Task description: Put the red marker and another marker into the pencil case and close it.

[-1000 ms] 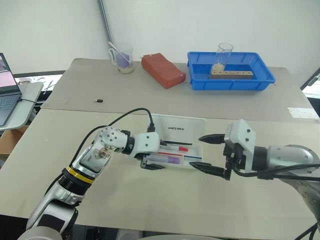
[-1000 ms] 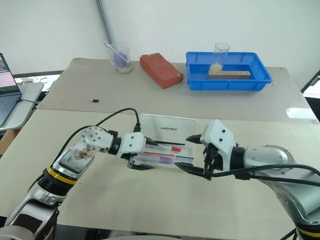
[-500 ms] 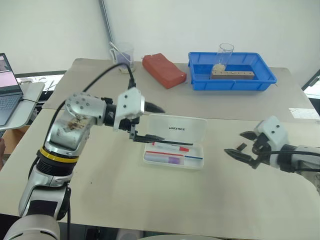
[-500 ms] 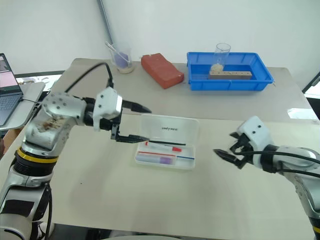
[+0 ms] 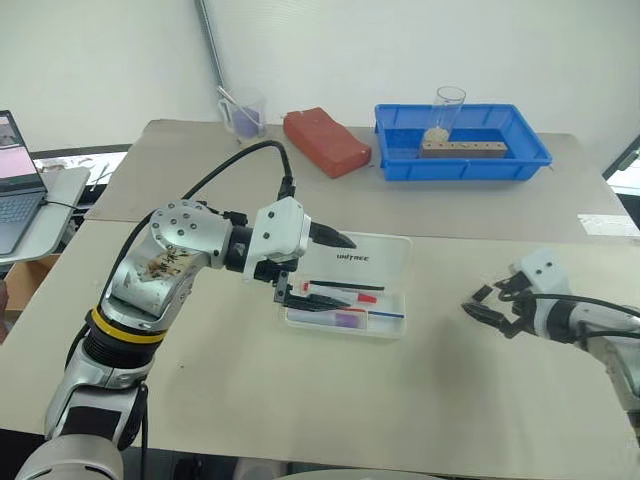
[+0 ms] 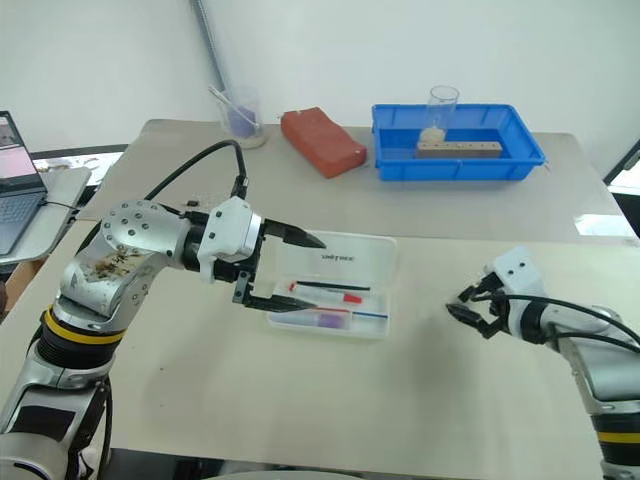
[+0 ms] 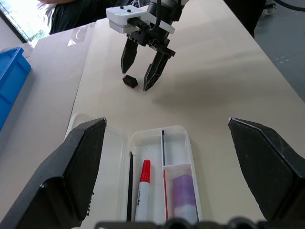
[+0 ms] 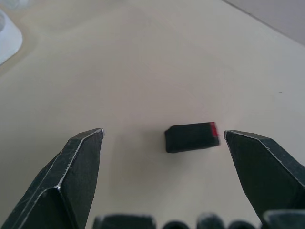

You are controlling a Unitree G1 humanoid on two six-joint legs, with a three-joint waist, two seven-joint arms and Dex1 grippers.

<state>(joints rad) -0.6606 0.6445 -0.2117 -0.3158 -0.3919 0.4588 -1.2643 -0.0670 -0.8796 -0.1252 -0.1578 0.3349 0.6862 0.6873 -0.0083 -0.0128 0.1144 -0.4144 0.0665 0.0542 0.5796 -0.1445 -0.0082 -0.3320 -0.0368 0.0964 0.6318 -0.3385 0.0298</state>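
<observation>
The pencil case (image 5: 390, 325) lies open in the middle of the near table, its "UNITREE" lid (image 5: 368, 256) folded flat behind the tray. Inside it lie the red marker (image 7: 143, 188) and the lavender marker (image 7: 183, 196), side by side with thin pens. My left gripper (image 5: 336, 272) hovers open above the case's left end, pointing right, with nothing in it. My right gripper (image 5: 487, 306) is open and low over the table, well right of the case. A small black block with a red end (image 8: 190, 137) lies between its fingers, untouched.
On the far table stand a blue tray (image 5: 525, 165) holding a glass (image 5: 448, 105) and a wooden block, a red brick (image 5: 325, 140) and a clear cup (image 5: 245, 115). A laptop (image 5: 15, 185) sits on a side stand at far left.
My left gripper rose from the case's front edge to above its left end. My right gripper swung away from the case to the right and sank toward the table by the black block.
</observation>
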